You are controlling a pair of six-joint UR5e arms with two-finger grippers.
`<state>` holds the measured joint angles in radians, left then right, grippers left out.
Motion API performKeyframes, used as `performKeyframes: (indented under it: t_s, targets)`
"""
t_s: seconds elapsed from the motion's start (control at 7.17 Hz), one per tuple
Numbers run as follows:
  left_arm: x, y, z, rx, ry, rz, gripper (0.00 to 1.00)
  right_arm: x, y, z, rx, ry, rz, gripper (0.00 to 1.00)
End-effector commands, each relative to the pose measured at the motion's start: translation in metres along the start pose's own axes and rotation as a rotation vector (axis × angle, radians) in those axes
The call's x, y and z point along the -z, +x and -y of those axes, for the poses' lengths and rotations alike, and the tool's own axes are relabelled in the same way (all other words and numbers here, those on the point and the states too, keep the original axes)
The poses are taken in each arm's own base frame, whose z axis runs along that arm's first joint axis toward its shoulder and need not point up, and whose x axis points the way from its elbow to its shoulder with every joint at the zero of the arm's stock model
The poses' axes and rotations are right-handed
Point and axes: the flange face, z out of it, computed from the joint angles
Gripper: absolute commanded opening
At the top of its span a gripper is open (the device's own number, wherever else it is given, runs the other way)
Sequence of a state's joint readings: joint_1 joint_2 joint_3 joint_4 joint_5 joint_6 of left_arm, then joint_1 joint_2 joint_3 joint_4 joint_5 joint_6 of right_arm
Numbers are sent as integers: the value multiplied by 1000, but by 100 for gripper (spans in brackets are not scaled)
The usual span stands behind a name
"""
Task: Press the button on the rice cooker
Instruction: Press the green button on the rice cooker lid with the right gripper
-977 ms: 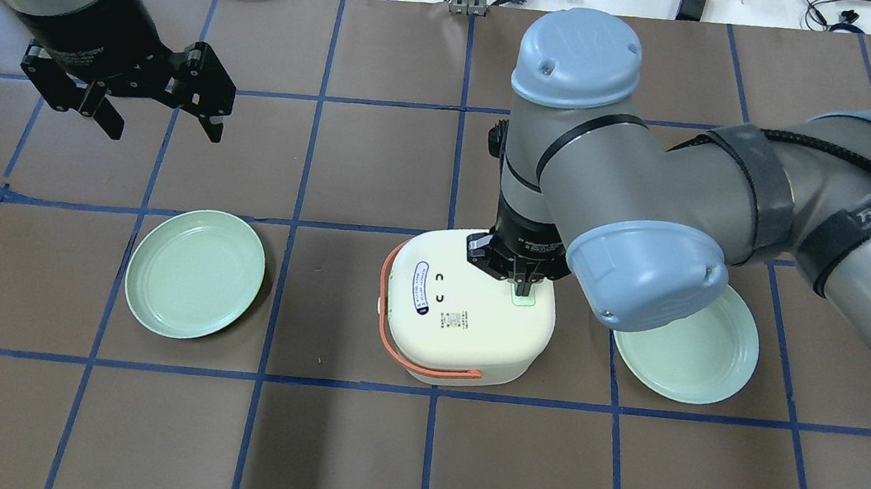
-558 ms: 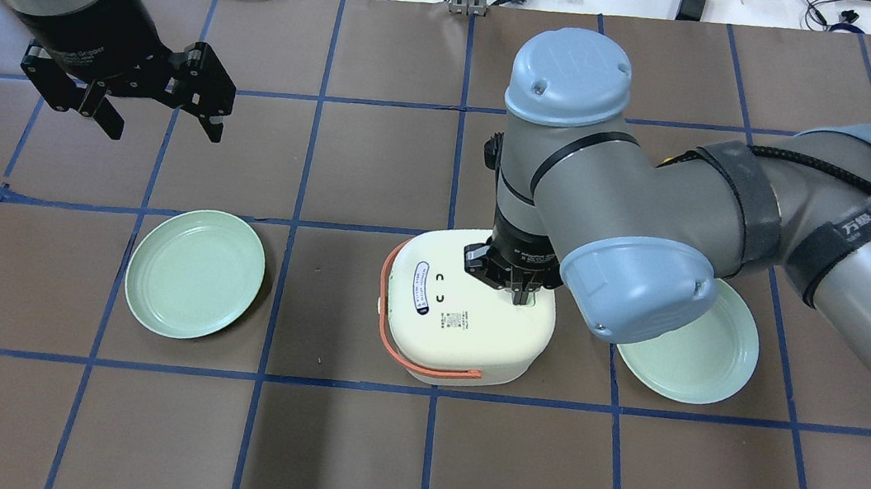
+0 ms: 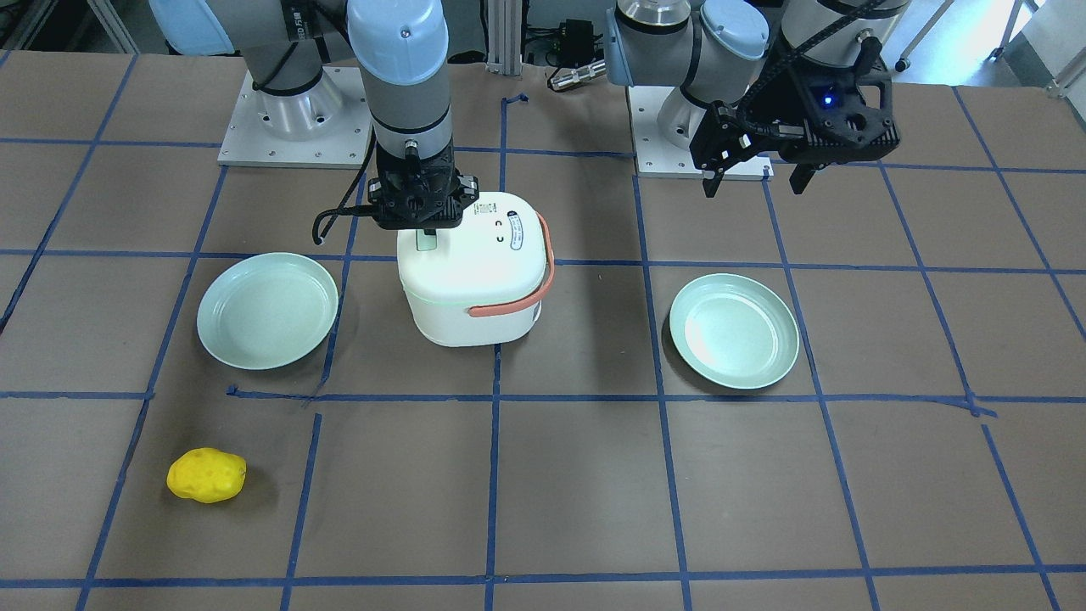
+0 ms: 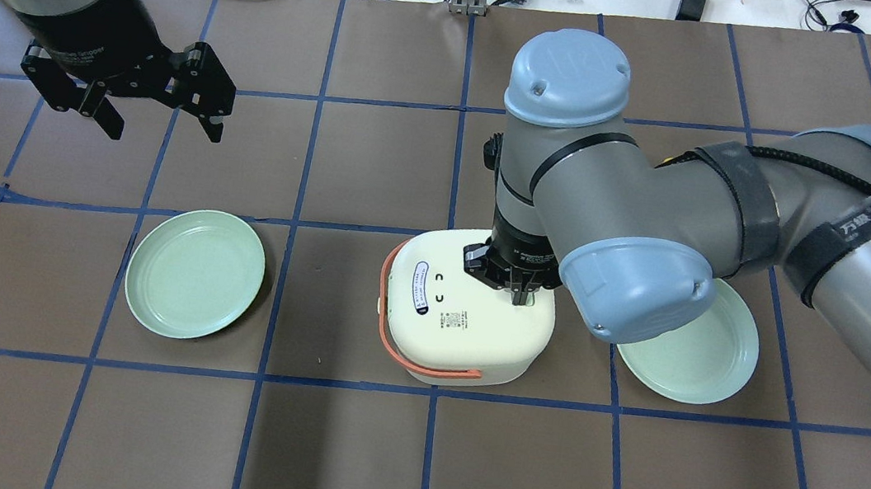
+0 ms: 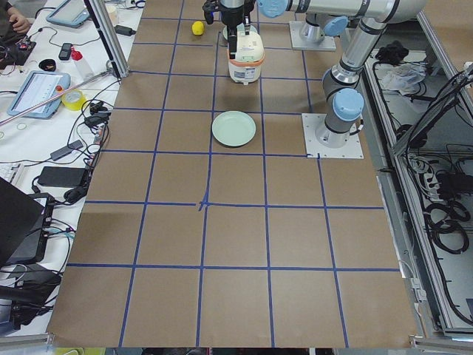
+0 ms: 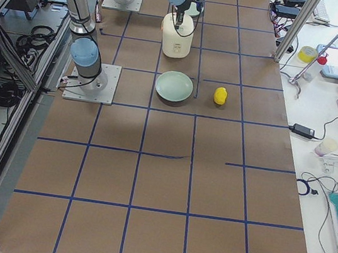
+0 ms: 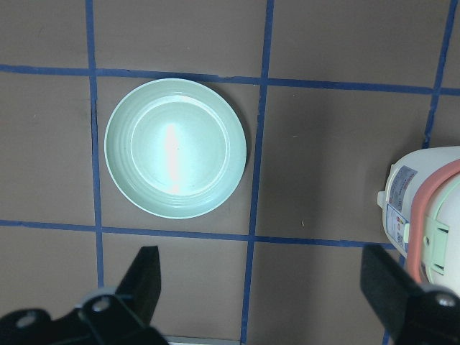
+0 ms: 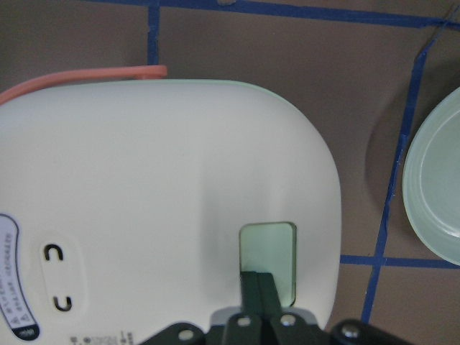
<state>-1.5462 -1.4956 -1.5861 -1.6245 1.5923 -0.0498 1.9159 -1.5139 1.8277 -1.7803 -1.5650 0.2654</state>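
On the brown taped worktop point(image 4: 378, 171) the rice cooker point(image 4: 466, 331) stands between two green plates point(image 4: 195, 273). Its lid button point(image 8: 267, 248) looks stiff and the body light, so push straight down. The right pincer point(image 8: 257, 287), clenched, meets the button. The left pincer point(image 4: 164, 130) hangs released, well apart from the cooker.

**A:** Where does your right arm sit?

**B:** You see it reach in from the right of the overhead view, elbow bent and wrist upright. The right gripper point(image 4: 523, 293) points straight down, its fingers point(image 8: 251, 291) pressed together.

**A:** And your left arm?

**B:** It hangs high, well apart from the right arm. The left gripper point(image 4: 165, 130) is angled downward, its two fingers point(image 7: 144, 277) spread wide.
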Motion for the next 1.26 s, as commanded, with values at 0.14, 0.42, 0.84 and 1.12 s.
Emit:
performKeyframes:
  t_s: [0.14,0.42,0.84,1.12]
  targets:
    - [0,0,0,-1,0,0,100,2,0,2,2,3,0,3]
    - [0,0,0,1,0,0,100,3,0,3,-1,9,1,0]
    - [0,0,0,1,0,0,100,9,0,5,0,29,4,70]
    - [0,0,0,-1,0,0,100,57,3,15,-5,104,13,100]
